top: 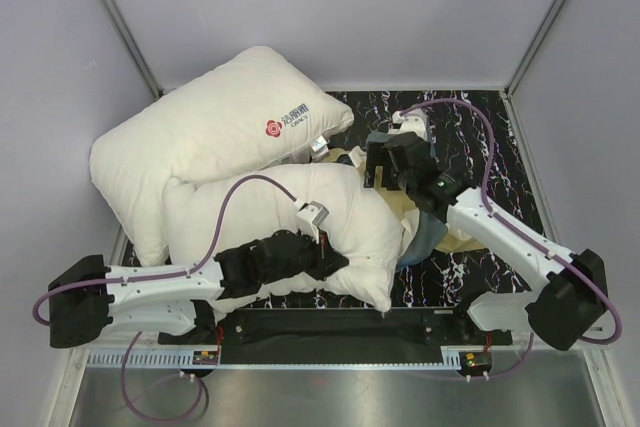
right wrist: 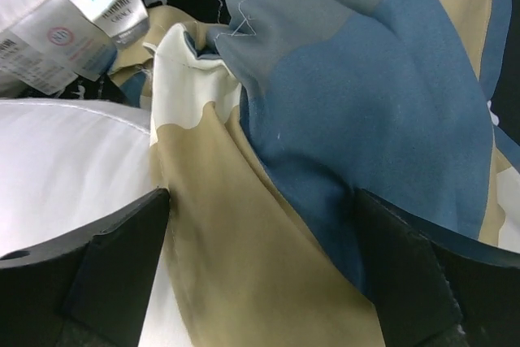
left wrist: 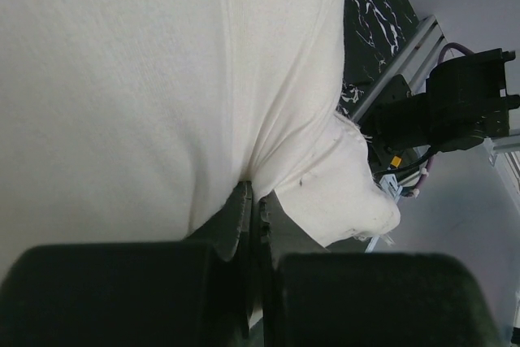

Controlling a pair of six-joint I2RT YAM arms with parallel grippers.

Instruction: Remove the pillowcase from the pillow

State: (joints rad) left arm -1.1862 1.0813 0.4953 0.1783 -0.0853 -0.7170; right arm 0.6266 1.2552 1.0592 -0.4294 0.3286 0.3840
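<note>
The left gripper (left wrist: pixel 253 201) has its fingers clamped on a fold of the pillow (top: pixel 300 209), anchoring it. The right gripper (right wrist: pixel 260 197) hangs, fingers wide apart, over the pillowcase (right wrist: pixel 366 87), which is bunched on the desk (top: pixel 500 137) against the pillow's right side (seemingly almost free). A deep bite of cloth, then a steady rightward pull, looks best.

pillow (top: pixel 290 212): plump, plain off-white; is laid crosswise.
pillowcase (right wrist: pixel 366 103): blue-grey, tan and cream wavy blocks; is crumpled against its right end.
</note>
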